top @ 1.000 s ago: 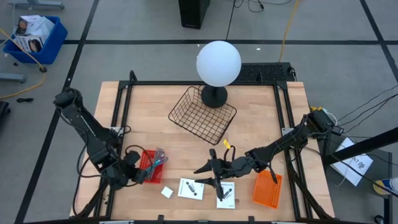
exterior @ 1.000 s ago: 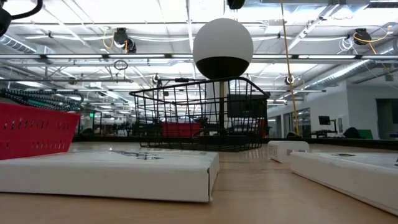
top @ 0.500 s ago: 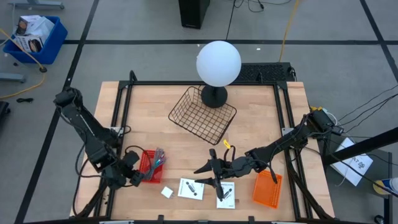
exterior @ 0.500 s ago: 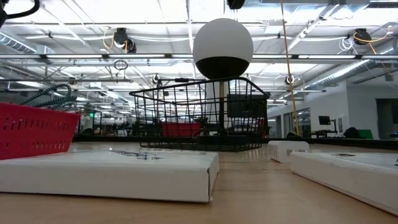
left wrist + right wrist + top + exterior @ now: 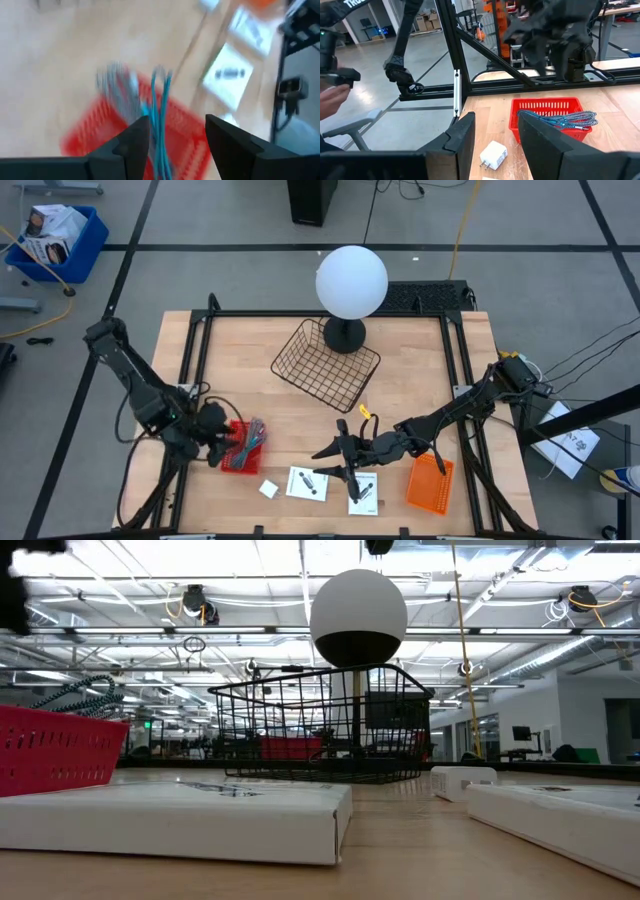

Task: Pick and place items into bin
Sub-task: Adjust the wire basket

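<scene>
A red basket (image 5: 236, 456) sits near the table's left front and holds a teal cable (image 5: 160, 107) and a grey cable (image 5: 118, 87), which stick out over its rim. My left gripper (image 5: 212, 434) hovers open over the basket's left rim; its fingers stand apart above the cables in the left wrist view. My right gripper (image 5: 340, 452) is open, high over the table's front middle. Two white boxes (image 5: 307, 482) (image 5: 365, 493) and a small white block (image 5: 268, 489) lie flat on the wood in front of it.
An orange bin (image 5: 430, 483) lies at the front right. A black wire basket (image 5: 325, 362) and a lamp with a white globe (image 5: 351, 281) stand at the far middle. Black frame rails (image 5: 200, 360) run along both sides. A person's hand (image 5: 331, 95) shows beyond the table.
My left gripper has moved toward the far edge and slightly right, from beside the red basket's left side to above its rim, and is still moving. The right arm, the boxes and the block have stayed put.
</scene>
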Controlling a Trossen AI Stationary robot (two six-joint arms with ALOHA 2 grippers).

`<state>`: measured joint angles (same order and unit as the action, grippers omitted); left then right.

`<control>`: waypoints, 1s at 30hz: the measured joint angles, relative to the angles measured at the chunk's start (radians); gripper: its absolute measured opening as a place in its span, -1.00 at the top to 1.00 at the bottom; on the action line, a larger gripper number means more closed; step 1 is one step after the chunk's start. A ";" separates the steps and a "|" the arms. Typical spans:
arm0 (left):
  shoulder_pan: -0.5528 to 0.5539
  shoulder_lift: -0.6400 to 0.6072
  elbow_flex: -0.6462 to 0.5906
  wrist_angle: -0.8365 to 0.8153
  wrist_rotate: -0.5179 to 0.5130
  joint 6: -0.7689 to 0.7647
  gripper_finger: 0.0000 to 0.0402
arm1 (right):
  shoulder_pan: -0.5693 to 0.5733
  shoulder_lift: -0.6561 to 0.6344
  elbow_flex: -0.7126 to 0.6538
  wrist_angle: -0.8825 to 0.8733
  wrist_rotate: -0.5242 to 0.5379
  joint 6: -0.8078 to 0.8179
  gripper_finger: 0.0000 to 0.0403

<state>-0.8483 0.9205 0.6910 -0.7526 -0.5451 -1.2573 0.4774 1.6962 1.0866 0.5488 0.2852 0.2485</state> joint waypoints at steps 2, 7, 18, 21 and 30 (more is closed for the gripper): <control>0.051 -0.028 0.000 0.037 -0.038 0.117 0.02 | 0.000 0.000 0.000 0.000 0.000 0.000 0.30; 0.205 -0.050 0.023 0.053 0.030 0.462 0.02 | 0.000 0.000 0.000 0.000 0.000 0.000 0.30; 0.602 0.034 0.146 0.067 0.217 0.932 0.01 | 0.000 0.000 0.000 0.000 0.000 0.000 0.30; 0.705 0.094 0.194 0.003 0.287 1.059 0.01 | 0.000 0.000 0.000 0.000 0.000 0.000 0.30; 0.875 0.281 0.255 -0.003 0.348 1.410 0.01 | 0.000 0.000 0.000 0.000 0.000 0.000 0.30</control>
<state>0.0264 1.2013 0.9464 -0.7559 -0.1968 0.1525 0.4777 1.6962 1.0866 0.5487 0.2852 0.2487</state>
